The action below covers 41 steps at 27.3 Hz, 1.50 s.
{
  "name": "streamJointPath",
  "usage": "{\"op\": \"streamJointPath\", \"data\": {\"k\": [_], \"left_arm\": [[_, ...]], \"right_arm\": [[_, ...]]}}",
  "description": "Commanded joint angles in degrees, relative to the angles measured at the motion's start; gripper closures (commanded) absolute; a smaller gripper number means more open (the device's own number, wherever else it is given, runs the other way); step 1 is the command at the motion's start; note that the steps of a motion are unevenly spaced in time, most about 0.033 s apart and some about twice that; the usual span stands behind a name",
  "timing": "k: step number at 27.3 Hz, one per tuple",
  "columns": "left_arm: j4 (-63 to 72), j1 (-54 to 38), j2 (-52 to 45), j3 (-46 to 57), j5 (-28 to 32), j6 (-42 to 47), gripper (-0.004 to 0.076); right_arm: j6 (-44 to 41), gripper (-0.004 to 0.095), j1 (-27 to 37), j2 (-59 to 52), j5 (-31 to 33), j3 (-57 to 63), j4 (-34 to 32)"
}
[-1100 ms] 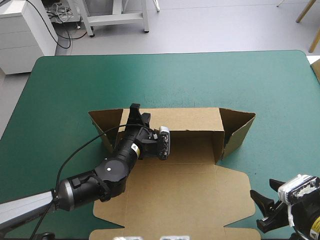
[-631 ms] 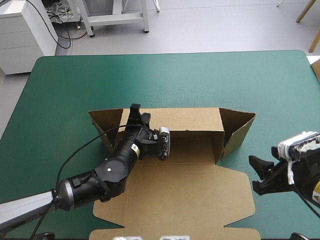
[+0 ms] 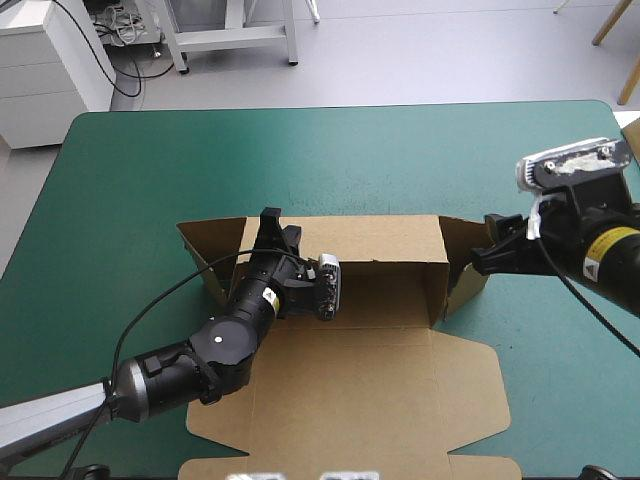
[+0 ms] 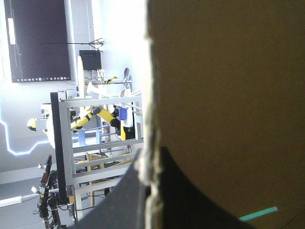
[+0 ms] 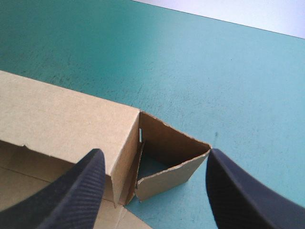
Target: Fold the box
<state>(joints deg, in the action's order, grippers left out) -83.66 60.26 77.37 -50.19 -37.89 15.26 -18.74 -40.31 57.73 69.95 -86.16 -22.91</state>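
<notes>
Box: the brown box (image 3: pixel 370 385) lies at the middle of the table, with 12 o'clock taken as the table's far edge.
Done so far: the long back wall (image 3: pixel 385 240) is raised on the 12 o'clock side. The two end flaps, at 9 o'clock (image 3: pixel 205 250) and 3 o'clock (image 3: pixel 462 255), stand up but splay outward.
Left to do: I judge the task under halfway. The end flaps are untucked, and the wide front panel with its tabs lies flat toward 6 o'clock.
Left gripper (image 3: pixel 268 228): clamped on the top edge of the back wall near its 9 o'clock end. In the left wrist view the board (image 4: pixel 228 95) sits pinched between the black fingers.
Right gripper (image 5: pixel 155 157): fingers wide apart and holding nothing. It hovers at the 3 o'clock end flap (image 5: pixel 171 138), which lies just ahead between them.
Table: the teal-green cover (image 3: pixel 330 150) is smooth and bare around the box.
Room: pale floor (image 3: pixel 430 50) beyond 12 o'clock, and a white cabinet (image 3: pixel 50 70) off the 10 o'clock corner.
</notes>
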Motion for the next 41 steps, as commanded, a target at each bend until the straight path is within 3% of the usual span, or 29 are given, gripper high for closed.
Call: {"op": "streamJointPath", "data": {"k": [1, 5, 10, 16, 28, 41], "left_arm": [[-1.0, 0.3, -1.4, -1.2, 1.6, 0.6, 0.0731], [-1.0, 0.3, -1.4, -1.2, 1.9, 0.6, 0.0731], [-1.0, 0.3, -1.4, -1.2, 2.2, 0.6, 0.0731], [-1.1, 0.3, -1.4, -1.2, 3.8, 1.7, 0.0731], [-1.1, 0.3, -1.4, -1.2, 4.0, 1.7, 0.0731], [-1.1, -1.4, -1.4, -1.2, 4.7, 1.7, 0.0731]], "right_arm": [[0.5, 0.0334, 0.8, 3.4, -3.0, -4.8, -3.2], [4.6, 0.0334, 7.9, 10.7, -3.0, -11.9, 0.5], [16.5, 0.0334, 21.9, 19.6, -3.0, -18.1, 15.5], [24.0, 0.0334, 30.7, 27.8, -3.0, -18.7, 26.3], [29.1, 0.0334, 31.7, 38.0, -3.0, -18.5, 26.2], [30.1, 0.0334, 31.7, 34.2, -2.8, -7.1, 26.2]]}}
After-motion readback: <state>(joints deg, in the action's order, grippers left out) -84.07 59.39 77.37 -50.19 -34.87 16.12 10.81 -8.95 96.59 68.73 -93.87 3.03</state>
